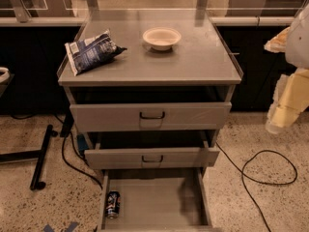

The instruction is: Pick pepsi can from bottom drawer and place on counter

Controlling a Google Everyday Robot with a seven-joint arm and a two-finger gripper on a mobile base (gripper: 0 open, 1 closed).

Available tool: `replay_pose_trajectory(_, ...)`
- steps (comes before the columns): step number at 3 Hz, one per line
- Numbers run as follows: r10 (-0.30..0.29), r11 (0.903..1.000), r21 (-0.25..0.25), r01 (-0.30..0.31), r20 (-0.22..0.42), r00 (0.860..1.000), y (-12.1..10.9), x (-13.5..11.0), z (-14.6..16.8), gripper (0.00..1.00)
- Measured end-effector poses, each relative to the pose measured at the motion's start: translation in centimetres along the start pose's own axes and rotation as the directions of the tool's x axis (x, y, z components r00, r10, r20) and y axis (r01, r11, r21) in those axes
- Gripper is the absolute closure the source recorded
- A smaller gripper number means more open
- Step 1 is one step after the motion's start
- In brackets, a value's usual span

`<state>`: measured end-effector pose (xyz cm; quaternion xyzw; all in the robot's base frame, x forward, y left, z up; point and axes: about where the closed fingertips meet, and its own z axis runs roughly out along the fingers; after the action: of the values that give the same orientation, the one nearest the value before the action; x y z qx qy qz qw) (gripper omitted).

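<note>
**Pepsi can [112, 204] low left, gripper [277, 120] far right**

Tucked against the left wall of the pulled-out bottom drawer [159, 202], near its front; bare floor to the right. Blue with red-white marks, lettering unreadable. Up on the counter [193, 62]: chip bag [89, 51] left, bowl [161, 37] behind, open surface front and right. Gripper beside the cabinet, well apart from the can; spread wide open.

The arm [299, 35] comes in at the right edge of the camera view and slopes downward; its gripper [281, 111] hangs in the air, pointing down and leftward.
</note>
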<state>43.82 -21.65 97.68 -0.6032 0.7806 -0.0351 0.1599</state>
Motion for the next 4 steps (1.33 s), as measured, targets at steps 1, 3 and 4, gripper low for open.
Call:
replay_pose_trajectory(1,0.000,1.0000,0.000,0.000,0.000,1.000,0.0,0.0,0.0,0.00)
replay_pose_trajectory(3,-0.047,0.9927,-0.105,0.058,0.109,0.993,3.7,0.9,12.4,0.00)
replay_pose_trajectory(4,-0.025,0.9731,-0.213,0.087,0.278,0.960,7.3,1.1,23.1,0.00)
